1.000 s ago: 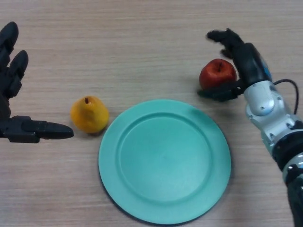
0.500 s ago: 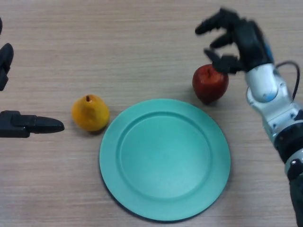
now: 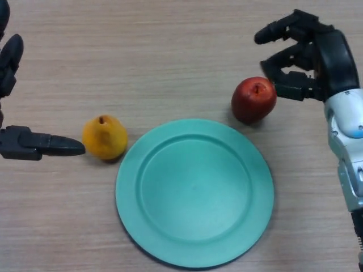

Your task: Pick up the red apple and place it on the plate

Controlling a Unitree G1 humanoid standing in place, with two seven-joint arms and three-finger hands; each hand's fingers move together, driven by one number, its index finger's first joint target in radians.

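Two hands are in shot, and neither shows whole. The left hand (image 3: 25, 143) is cut off by the left edge: only one straight thumb pointing right and a couple of fingertips higher up at the edge are visible, all spread and relaxed, holding nothing. The tip of that thumb looks just beside the yellow pear (image 3: 104, 137), but it is well above the table and does not touch the fruit. The right arm runs off the right edge and the lower right corner.

Now the apple (image 3: 253, 100). It rests on the wooden table (image 3: 142, 56), just beyond the upper right rim of the green plate (image 3: 194, 191), close to that rim but not on it. The stem dimple faces up.

The right hand (image 3: 317, 62) hangs just to the right of the apple and a bit farther up the table, fingers loosely curved and spread apart, arching toward the left over bare wood. The lowest fingertip comes right up to the apple's right side; contact there cannot be made out. Nothing is clasped in that hand, and the apple sits outside its grasp, on the left.
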